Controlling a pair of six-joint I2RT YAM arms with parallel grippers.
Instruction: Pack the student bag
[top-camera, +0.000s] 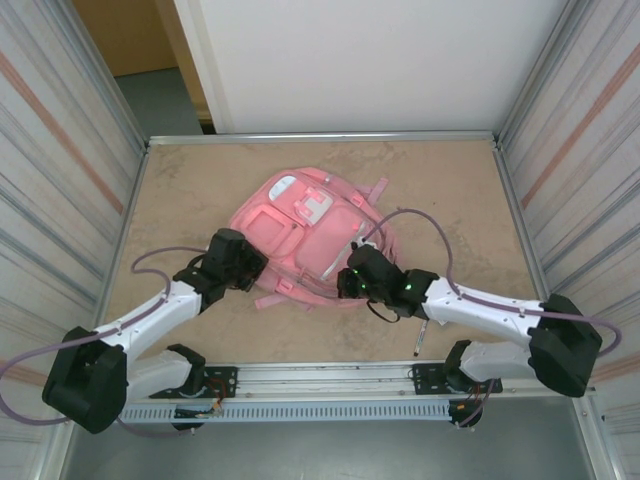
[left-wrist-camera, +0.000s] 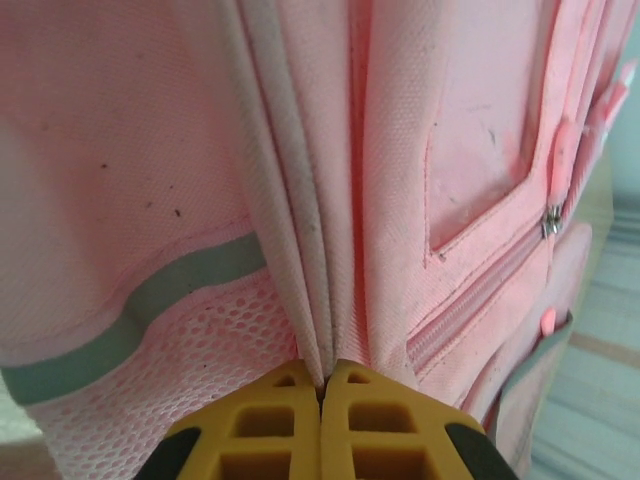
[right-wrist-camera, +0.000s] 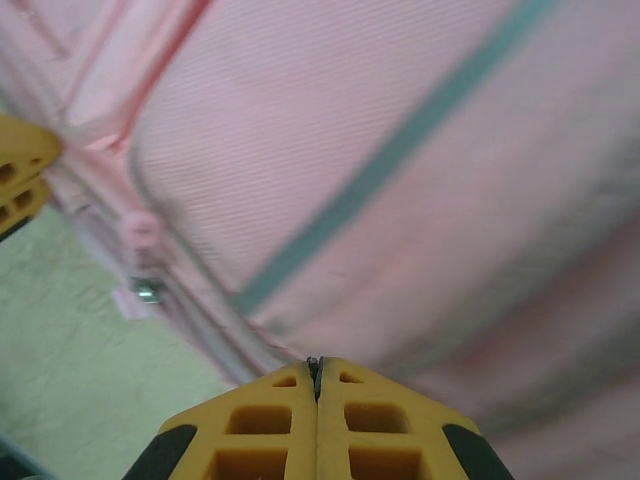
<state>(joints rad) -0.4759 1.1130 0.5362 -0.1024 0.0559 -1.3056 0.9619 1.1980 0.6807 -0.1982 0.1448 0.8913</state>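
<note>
End effectors (left-wrist-camera: 322, 382) (right-wrist-camera: 315, 366) shut, student bag (left-wrist-camera: 120, 150) cropped

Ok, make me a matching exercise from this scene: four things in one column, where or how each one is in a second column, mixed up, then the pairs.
Things
1. left gripper
2. right gripper
3. student bag
4. thin dark stick

States
A. lies on the table beside the right arm
B. shut, tips at the bag's edge near a zip pull
C. pinched shut on a fold of pink fabric beside mesh
D. lies flat mid-table, between both grippers

Pairs: 1-C, 2-B, 3-D, 4-A
</note>
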